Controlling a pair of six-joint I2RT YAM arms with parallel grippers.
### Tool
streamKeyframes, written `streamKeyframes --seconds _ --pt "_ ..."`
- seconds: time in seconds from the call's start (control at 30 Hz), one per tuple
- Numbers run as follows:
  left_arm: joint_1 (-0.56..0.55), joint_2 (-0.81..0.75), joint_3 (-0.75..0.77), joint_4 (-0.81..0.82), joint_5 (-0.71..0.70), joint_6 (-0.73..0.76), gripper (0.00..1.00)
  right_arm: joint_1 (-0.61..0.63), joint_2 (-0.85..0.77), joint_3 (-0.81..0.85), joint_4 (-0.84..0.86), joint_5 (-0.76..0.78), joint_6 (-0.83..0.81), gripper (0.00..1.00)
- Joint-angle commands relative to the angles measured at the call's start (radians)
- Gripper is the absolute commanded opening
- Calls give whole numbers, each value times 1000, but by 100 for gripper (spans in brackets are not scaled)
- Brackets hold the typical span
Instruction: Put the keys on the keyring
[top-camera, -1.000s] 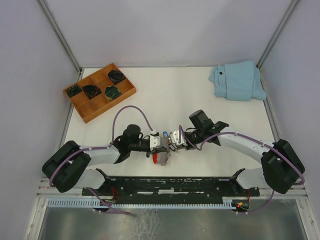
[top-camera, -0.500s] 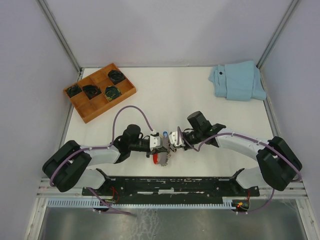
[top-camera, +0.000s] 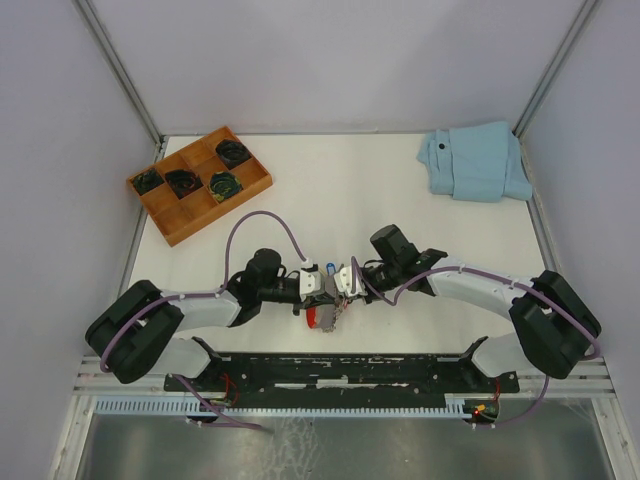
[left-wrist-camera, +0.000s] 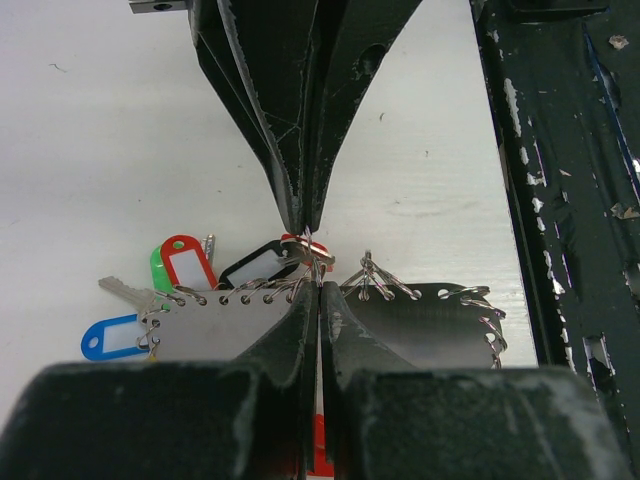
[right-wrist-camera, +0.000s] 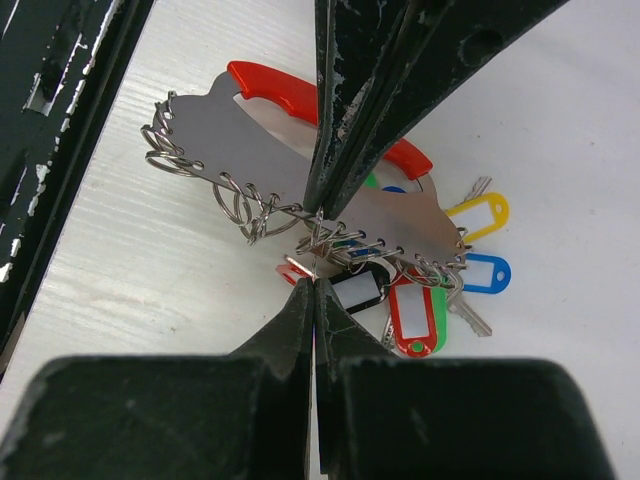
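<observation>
**A:** Tray first, at the desk's far-left corner?

**B:** Yes, a wooden one, with dark coils in four of its compartments.

**A:** And the left gripper?

**B:** By the middle of the near edge. Its jaws are pressed together on the rim of the keyring's grey plate.

**A:** So where is the keyring?

**B:** Between the two grippers, low over the desk; I cannot tell whether it touches. A red band curves along one side of the plate, and small wire loops line its edges.

**A:** The keys?

**B:** Bunched at one end of the plate. The red tag lies over the green tag, with a silver blade beside them. Blue, yellow and black tags sit close by. Whether the keys are threaded onto a loop, I cannot tell.

**A:** Right gripper?

**B:** Tip to tip with the left one. Its jaws are closed tight, nipping a small wire loop of the keyring just beside the black tag.

**A:** Farther right?

**B:** A folded light-blue cloth at the far-right corner, well apart from the grippers.
</observation>
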Motion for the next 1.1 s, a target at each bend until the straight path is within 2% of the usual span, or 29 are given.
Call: streamKeyframes --seconds 0.0,1.07 --pt "4 -1 8 60 29 -29 3 5 0 12 37 -33 1 1" --pt "4 -2 11 57 42 -31 3 9 -6 27 58 -82 45 1"
